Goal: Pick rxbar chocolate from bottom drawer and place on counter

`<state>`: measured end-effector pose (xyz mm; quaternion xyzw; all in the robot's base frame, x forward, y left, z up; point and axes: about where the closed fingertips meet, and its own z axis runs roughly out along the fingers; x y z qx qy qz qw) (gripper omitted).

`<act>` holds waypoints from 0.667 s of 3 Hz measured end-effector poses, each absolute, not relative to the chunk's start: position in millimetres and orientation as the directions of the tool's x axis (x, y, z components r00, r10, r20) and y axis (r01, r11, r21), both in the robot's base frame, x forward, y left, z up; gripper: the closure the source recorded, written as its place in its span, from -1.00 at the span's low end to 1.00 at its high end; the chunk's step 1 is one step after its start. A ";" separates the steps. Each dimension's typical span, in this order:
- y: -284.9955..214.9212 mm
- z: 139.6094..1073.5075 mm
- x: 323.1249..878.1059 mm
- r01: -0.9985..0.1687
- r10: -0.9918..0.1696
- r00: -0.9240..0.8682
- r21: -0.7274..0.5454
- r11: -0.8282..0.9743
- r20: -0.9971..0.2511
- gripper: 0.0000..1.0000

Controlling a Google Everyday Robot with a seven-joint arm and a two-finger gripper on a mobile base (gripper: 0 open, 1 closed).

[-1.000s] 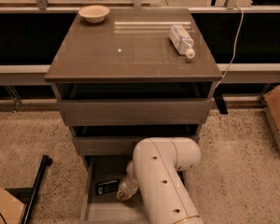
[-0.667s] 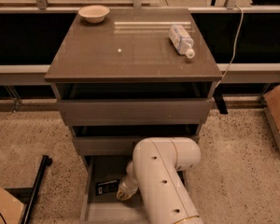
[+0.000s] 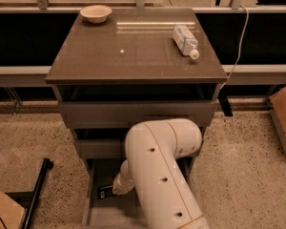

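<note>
- Closest to the camera is the robot's fat, glossy white arm point(image 3: 157, 175). It comes up from the bottom edge, bends at a rounded elbow in front of the cabinet and hides a good chunk of the lower drawers.
- The arm's narrower cream end dips down to the left, so the gripper point(image 3: 117, 189) sits low inside the shallow grey-brown bottom drawer point(image 3: 87, 202), which is pulled out the furthest of the three. Honestly can't tell if it's spread or clamped, the arm blocks too much.
- The small flat rxbar chocolate in its dark black wrapper point(image 3: 105, 192) lies on the drawer floor towards the left side, right up against the gripper tip. Can't say for sure whether they actually touch.
- On the speckled tan floor point(image 3: 248, 175) off to the left there's a thin black pole point(image 3: 38, 185) lying at an angle, with a brown cardboard corner point(image 3: 5, 211) in the bottom left.
- Above the bottom drawer is the middle grey-brown drawer point(image 3: 97, 148), pulled out a bit, then the top drawer point(image 3: 133, 113), also slightly open.
- Another cardboard box point(image 3: 283, 109) sits on the floor at the right edge.
- The glossy grey-brown square counter point(image 3: 133, 56) tops the cabinet.
- On that surface, near the right rear, a clear plastic bottle with a white cap point(image 3: 185, 39) lies on its side, cap towards the camera.
- At the far left corner stands a small pale round bowl point(image 3: 96, 13), well apart from the bottle.
- A white cable point(image 3: 238, 46) hangs down behind the cabinet on the right.
</note>
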<state>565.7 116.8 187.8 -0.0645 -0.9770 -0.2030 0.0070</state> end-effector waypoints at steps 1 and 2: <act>148.8 253.6 582.1 0.007 0.061 -0.991 0.419 0.908 -0.117 -0.31; 159.4 264.1 553.1 -0.084 -0.019 -0.988 0.433 0.897 -0.152 -0.77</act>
